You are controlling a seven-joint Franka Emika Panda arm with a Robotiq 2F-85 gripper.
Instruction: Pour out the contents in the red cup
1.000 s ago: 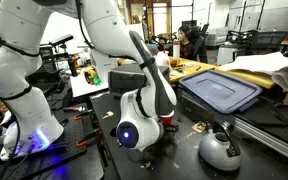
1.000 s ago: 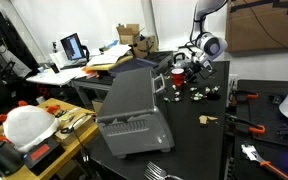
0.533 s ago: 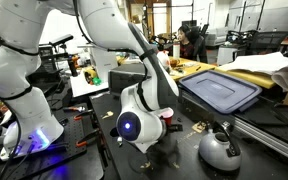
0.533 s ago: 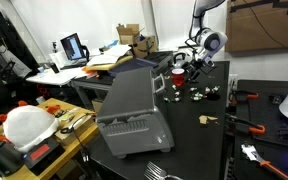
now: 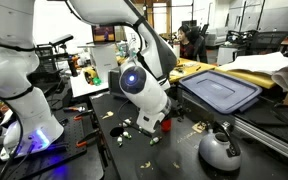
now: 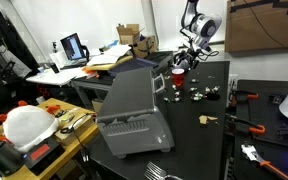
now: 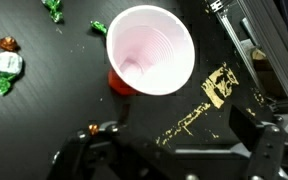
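Observation:
The red cup (image 7: 149,48) stands upright on the black table, and its pale inside looks empty from above. It also shows in both exterior views (image 5: 167,125) (image 6: 178,72). The contents lie scattered as small pale bits on the table around it (image 5: 126,126) (image 6: 198,92). In the wrist view, green-wrapped pieces (image 7: 6,70) lie beside the cup. My gripper (image 7: 169,132) is open and empty. It is just above the cup, apart from it, in both exterior views (image 5: 150,120) (image 6: 190,57).
A grey toaster oven (image 6: 129,108) stands on the same table beside the cup. A blue flat lid (image 5: 222,90) and a grey rounded object (image 5: 220,149) lie close by. Red-handled tools (image 6: 256,127) lie on the table. A white helmet (image 6: 26,125) sits on a side bench.
My gripper has let go of the red cup and risen away from it. The cup now stands upright on the table with pale bits scattered around it.

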